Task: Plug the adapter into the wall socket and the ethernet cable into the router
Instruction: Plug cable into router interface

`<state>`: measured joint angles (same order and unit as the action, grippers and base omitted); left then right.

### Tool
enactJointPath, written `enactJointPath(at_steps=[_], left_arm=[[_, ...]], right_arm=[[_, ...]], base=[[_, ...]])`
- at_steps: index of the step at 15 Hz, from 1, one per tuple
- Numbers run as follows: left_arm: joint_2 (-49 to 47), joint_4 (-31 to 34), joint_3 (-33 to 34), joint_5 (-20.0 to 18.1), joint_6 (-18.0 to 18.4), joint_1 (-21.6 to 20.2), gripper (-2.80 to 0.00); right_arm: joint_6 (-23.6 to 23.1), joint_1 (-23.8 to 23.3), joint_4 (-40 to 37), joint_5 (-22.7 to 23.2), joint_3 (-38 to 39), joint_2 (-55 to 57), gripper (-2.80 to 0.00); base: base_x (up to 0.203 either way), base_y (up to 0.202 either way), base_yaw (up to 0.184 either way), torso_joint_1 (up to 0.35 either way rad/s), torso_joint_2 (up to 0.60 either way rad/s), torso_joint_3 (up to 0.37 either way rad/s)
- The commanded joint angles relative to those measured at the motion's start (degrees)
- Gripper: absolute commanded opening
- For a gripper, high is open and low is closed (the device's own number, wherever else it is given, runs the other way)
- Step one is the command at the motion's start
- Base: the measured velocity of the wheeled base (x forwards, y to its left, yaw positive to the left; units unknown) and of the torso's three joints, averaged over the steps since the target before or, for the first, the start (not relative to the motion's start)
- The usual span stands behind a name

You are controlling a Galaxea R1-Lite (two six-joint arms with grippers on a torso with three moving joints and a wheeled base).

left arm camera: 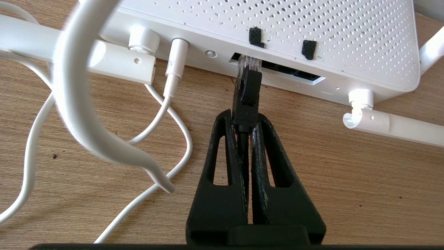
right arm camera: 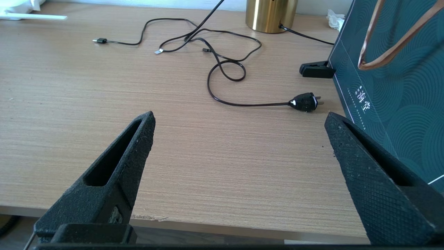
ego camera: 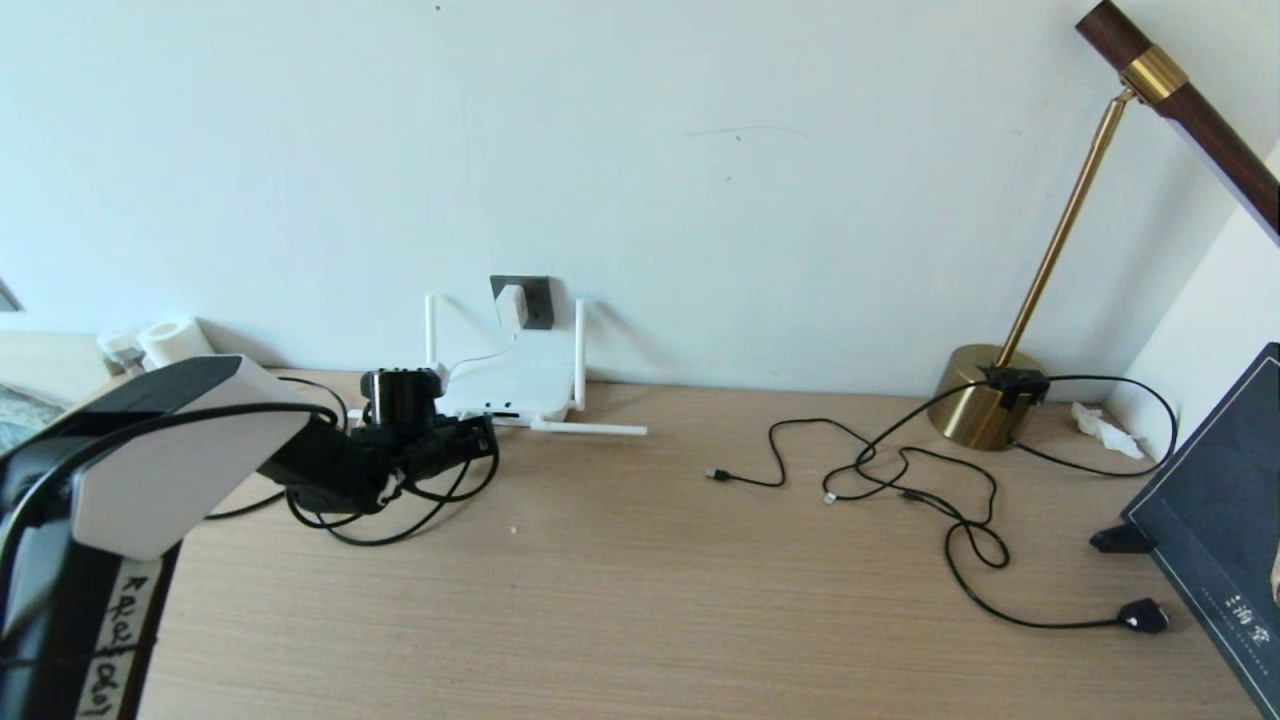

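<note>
I am reaching in with my left gripper at the left of the bench, its fingers pinched tight on the cable just behind the plug. The clear tip is sitting right at the mouth of the dark slot on the router, and I cannot tell whether it is fully seated. The plug looks small, light and rigid, but the clear tip and latch are probably fragile, so I am thinking the boot behind it is the place to hold, pushing straight. The cord trailing behind is limp and will not carry a push. The router looks light and could slide back toward the wall.

Just behind the router, the adapter is sitting in the socket already, its thin cord running down to the router.

Over on the right, my right gripper is hovering above the bench edge, fingers spread wide, holding nothing.
</note>
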<state>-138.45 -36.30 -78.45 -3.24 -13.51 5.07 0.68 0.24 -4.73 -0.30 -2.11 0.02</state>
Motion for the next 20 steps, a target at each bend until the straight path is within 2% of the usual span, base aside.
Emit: enactJointPath(at_steps=[1,20], left_arm=[[0.20,0.00,0.05,-0.01,-0.12,-0.06,-2.80],[0.46,-0.08,0.30,0.00,0.06,0.03,-2.80]], right_arm=[[0.01,0.02,-0.02,-0.03,0.00,-0.01,0.00],[0.02,0.02,-0.02,-0.01,0.00,-0.02,0.00]], base=[[0.000,0.000,0.000,0.000,0.00,0.000],[0.000,0.000,0.000,0.000,0.00,0.000]])
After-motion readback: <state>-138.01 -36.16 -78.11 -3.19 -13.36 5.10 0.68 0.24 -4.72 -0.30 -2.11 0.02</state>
